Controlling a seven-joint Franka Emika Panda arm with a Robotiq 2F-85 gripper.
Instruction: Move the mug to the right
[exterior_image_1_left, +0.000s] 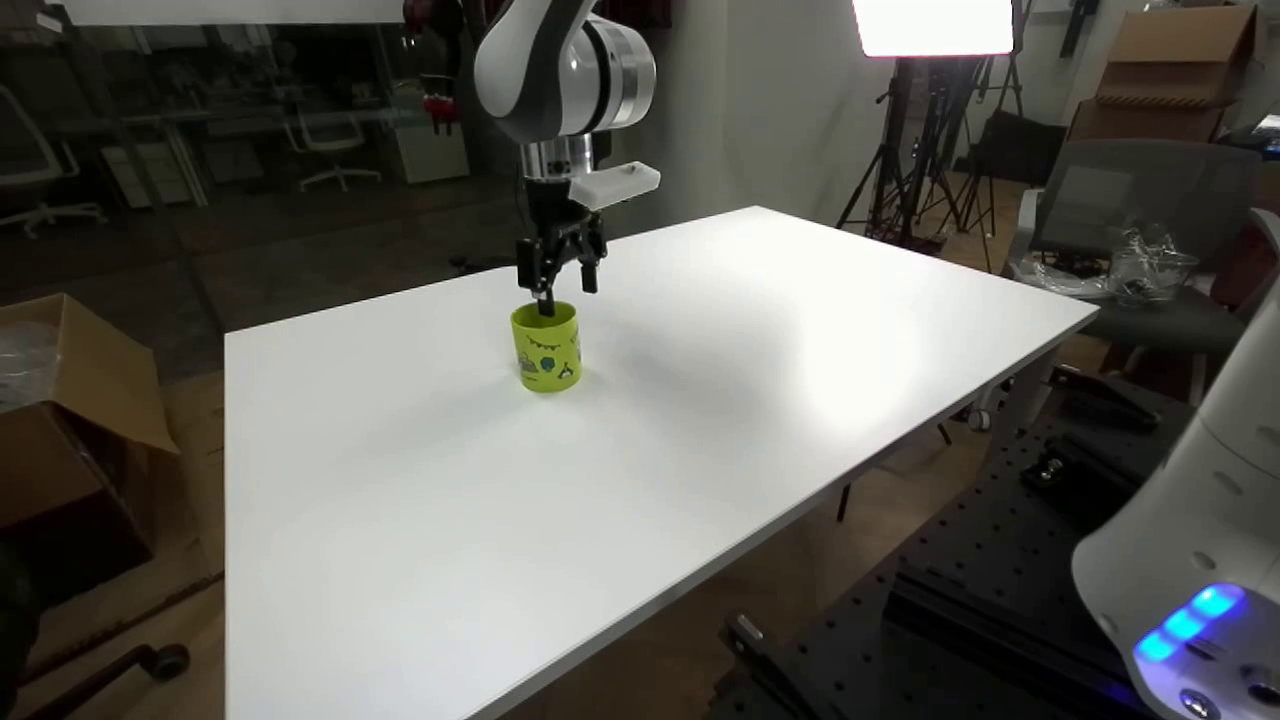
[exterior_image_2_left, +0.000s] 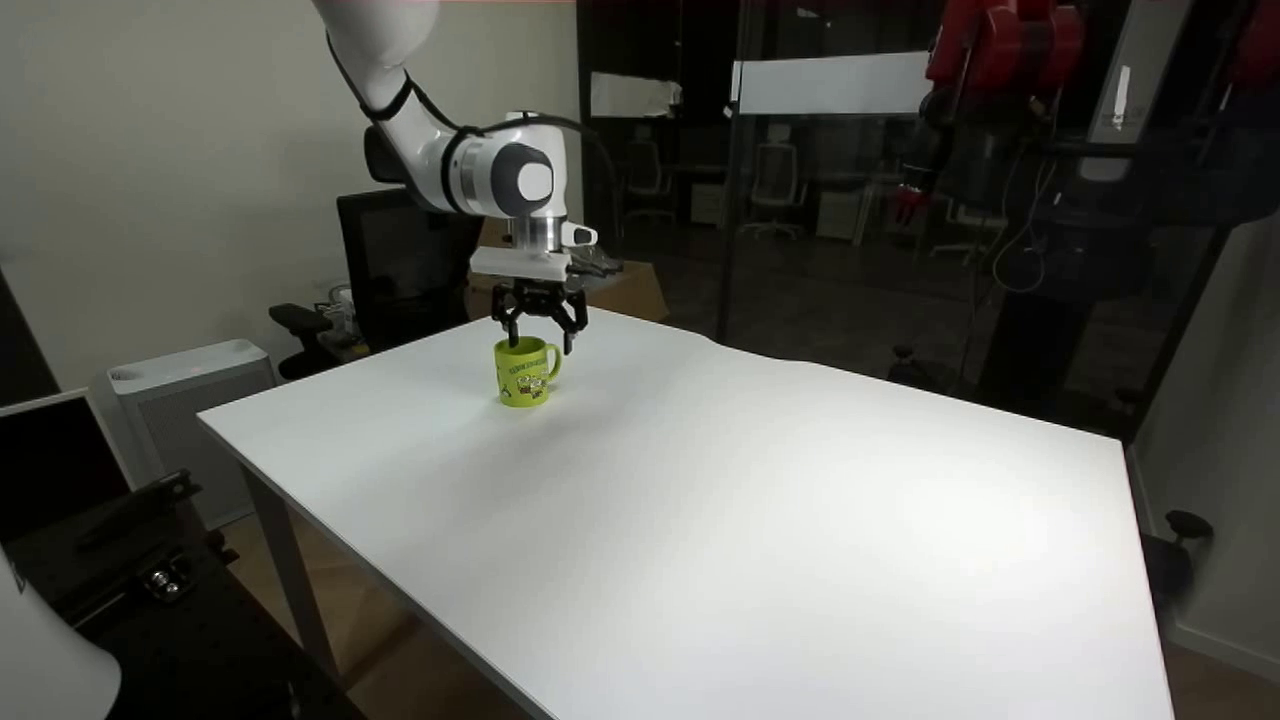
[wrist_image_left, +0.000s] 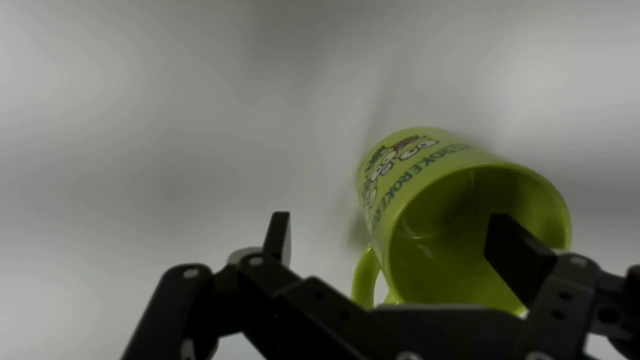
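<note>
The lime mug (exterior_image_1_left: 548, 352) stands upright on the white table (exterior_image_1_left: 640, 480). In an exterior view the mug (exterior_image_2_left: 521, 376) shows its handle on the right side and a printed pattern. My gripper (exterior_image_1_left: 567, 292) points down over the mug and is open. It also shows over the mug in an exterior view (exterior_image_2_left: 541, 343). In the wrist view, the gripper (wrist_image_left: 390, 216) has one finger over or just inside the mouth of the mug (wrist_image_left: 415, 172). The other finger is outside the mug, on the handle side. The gripper body hides part of the handle and lower rim.
The table's far edge (exterior_image_1_left: 400, 292) lies behind the mug, close to a dark glass wall. A cardboard box (exterior_image_1_left: 110, 390) stands on the floor beside the table. An office chair (exterior_image_1_left: 1140, 230) stands past another edge. A red robot (exterior_image_2_left: 1005, 50) is behind the glass.
</note>
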